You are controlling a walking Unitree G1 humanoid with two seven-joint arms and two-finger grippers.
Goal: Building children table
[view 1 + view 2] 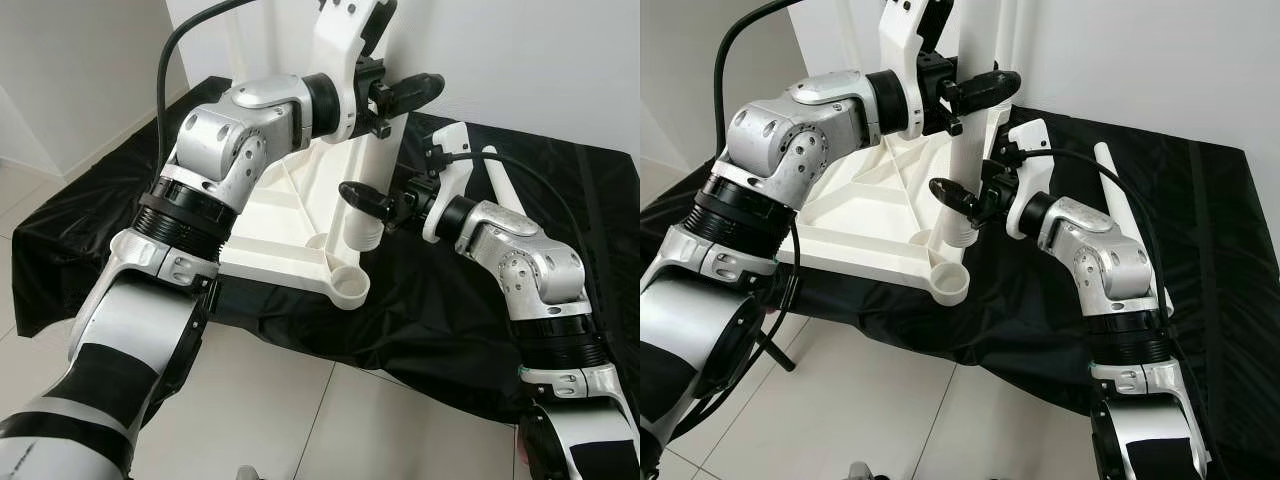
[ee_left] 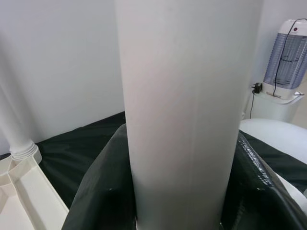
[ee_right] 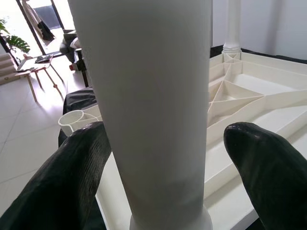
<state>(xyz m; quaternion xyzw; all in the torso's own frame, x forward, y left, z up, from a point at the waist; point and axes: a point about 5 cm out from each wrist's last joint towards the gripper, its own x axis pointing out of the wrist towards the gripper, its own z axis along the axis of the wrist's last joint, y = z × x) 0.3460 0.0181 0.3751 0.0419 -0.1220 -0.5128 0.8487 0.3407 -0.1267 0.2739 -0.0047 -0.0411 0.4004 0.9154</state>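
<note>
The white plastic table top (image 1: 280, 215) lies upside down on a black cloth (image 1: 420, 320). A white leg (image 1: 375, 160) is held upright in the air near its front corner. My left gripper (image 1: 392, 100) is shut on that leg high up, and both of its fingers (image 2: 103, 191) press the sides. Lower down, my right gripper (image 1: 378, 205) stands open around the same leg (image 3: 153, 96). One of its fingers (image 3: 72, 177) touches the leg while the other is a little apart from it. The front corner socket (image 1: 345, 285) is empty.
Another leg (image 2: 14, 129) stands in a far corner socket by the white wall. A loose leg (image 1: 500, 180) lies on the cloth behind my right arm. Tiled floor (image 1: 300, 420) runs in front of the cloth. A lamp-like device (image 2: 290, 57) stands to one side.
</note>
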